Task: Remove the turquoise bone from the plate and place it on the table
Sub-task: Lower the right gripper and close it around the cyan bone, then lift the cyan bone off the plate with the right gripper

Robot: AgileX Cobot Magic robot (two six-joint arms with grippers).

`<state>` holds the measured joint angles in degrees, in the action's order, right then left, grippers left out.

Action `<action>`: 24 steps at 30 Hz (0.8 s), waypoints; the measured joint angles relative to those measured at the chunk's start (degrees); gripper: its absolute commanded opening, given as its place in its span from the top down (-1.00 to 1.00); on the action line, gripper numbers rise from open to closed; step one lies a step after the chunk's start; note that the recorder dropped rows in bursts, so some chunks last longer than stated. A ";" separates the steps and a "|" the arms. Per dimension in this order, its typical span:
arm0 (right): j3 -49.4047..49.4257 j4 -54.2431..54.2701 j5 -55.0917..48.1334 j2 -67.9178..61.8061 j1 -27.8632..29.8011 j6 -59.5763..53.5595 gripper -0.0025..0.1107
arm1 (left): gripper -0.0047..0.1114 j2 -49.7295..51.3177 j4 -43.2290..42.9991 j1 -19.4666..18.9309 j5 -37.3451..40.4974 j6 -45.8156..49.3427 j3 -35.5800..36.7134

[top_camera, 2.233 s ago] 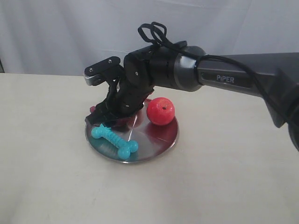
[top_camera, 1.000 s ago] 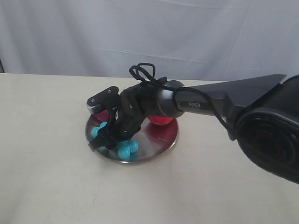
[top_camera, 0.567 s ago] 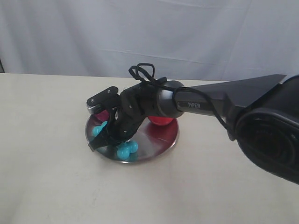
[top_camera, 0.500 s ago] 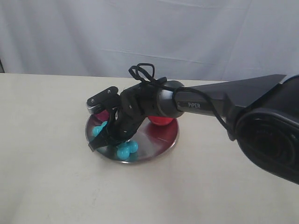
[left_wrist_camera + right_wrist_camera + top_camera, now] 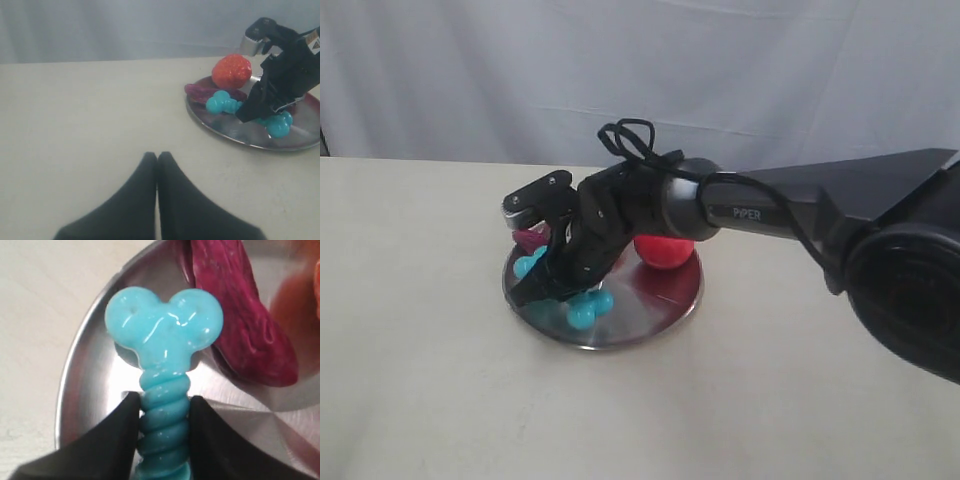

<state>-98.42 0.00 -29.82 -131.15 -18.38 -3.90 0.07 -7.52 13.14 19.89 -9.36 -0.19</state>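
— Nearest to the front?
— Bare cream table (image 5: 440, 400). Above it, shown only by its own wrist view, the left gripper (image 5: 157, 160): fingers pressed together tip to tip, well apart from the plate (image 5: 650, 325), with that plate farther on and to the right.
— Then the plate itself?
— Round, shiny steel, standing on the table about mid-scene. On its near-left part, the turquoise bone (image 5: 582, 310), set slantwise: one knobbed end toward the near side, the other toward the far left.
— Where against the fingers?
— Caught between them. Clamped by the right gripper (image 5: 548, 288), reaching in from the right, jaws shut on the ridged shaft, one black finger (image 5: 120, 435) on each side and touching the ridges. Both knobs free outside the grip, the far-left one just past the fingertips.
— Resting or lifted?
— Cannot tell. Over the plate either way, not on the table.
— Behind the bone?
— Just beside its far knob, at the plate's far-left rim, a dark purple elongated piece (image 5: 528, 238). Farther right, at the far side of the plate, a red apple-like ball (image 5: 663, 250), partly hidden by the black arm (image 5: 840, 195).
— Any writing?
— One word: reads "PiPER" (image 5: 753, 213), pale letters on the arm's dark casing, right of the plate. Above the gripper end of that arm, a loop of black cable (image 5: 630, 135).
— And farthest?
— A pale grey curtain (image 5: 620, 70) across the whole back.
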 measured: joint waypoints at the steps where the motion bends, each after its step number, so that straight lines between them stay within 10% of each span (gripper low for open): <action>1: 0.00 0.00 -0.11 0.71 0.00 0.00 0.90 | 0.92 0.00 0.00 0.00 0.00 0.00 0.00; 24: 0.00 -4.47 -18.03 20.30 3.70 16.54 0.97 | 0.92 0.00 0.00 0.00 0.00 0.00 0.00</action>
<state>-98.42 -4.47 -47.85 -110.86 -14.67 12.63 0.07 -7.52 13.14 19.89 -9.36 -0.19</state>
